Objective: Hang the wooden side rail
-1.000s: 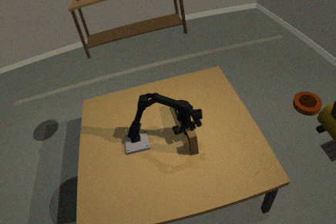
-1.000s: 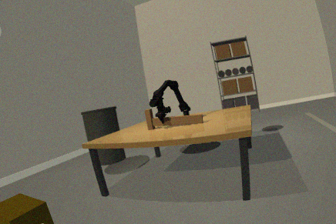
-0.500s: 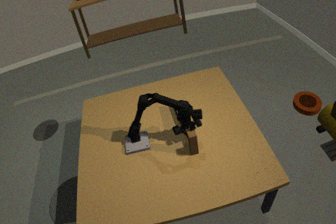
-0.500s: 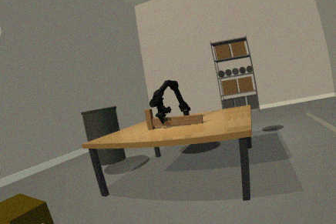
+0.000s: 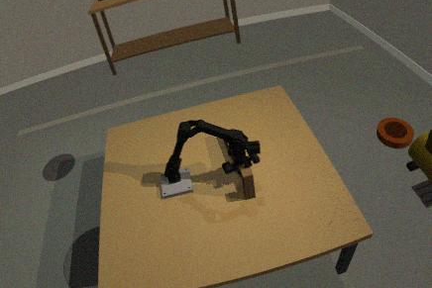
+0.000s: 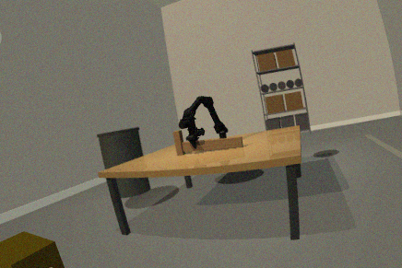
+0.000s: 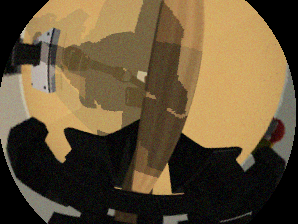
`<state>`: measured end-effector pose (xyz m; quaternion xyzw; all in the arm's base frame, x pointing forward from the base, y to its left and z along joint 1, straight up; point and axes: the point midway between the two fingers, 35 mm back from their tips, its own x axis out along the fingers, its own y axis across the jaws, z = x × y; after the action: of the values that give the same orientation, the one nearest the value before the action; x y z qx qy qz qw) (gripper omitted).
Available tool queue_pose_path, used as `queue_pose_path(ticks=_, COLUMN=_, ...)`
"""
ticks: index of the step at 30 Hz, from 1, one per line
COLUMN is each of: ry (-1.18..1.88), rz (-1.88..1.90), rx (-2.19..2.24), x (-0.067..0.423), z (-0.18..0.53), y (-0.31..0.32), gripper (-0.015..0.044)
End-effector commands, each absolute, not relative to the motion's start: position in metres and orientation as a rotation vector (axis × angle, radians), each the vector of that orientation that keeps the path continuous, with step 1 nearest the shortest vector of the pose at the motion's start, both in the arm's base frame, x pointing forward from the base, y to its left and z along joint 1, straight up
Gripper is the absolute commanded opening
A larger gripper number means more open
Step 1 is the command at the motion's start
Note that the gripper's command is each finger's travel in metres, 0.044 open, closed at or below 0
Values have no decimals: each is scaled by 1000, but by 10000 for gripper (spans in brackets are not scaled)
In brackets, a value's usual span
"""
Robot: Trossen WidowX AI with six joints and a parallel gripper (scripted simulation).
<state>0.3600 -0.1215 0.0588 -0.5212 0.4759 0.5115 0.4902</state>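
- Claw clamped on the long brown wooden side rail, gripping it close to its post-side end; in the wrist view the rail runs straight out from between the black fingers.
- Landmark: the short upright brown wooden headboard post. Rail end sits right against it, rest of the rail running away from it toward the table's shelf-side edge.
- From above, the claw hangs just over the post and hides the joint.
- Steel hooks and slot pins: not resolvable in any view. Cannot tell whether the hooks are over the pins, seated, or outside the slot.
- Far end of the rail looks down on the tan wooden surface, well away from the post. That's how it should be.
- My read of the step: seating the hooks. To do it well:
  - keep the rail square to the post face; any yaw and one hook probably misses its pin
  - lower the post-side end straight down, slowly, pivoting on the far end
  - don't push along the rail into the post; it looks light enough to tip
  - release only once the rail stops dropping, then pull straight up and away from the post so the fingers don't drag the rail off.
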Motion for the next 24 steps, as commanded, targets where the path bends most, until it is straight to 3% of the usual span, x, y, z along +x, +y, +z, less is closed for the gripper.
queue_pose_path(ticks=1, ry=1158, rz=1238, rx=-1279, x=360, z=61, y=-123, gripper=0)
queue_pose_path(ticks=24, ry=1158, rz=1238, rx=-1279, x=360, z=57, y=-123, gripper=0)
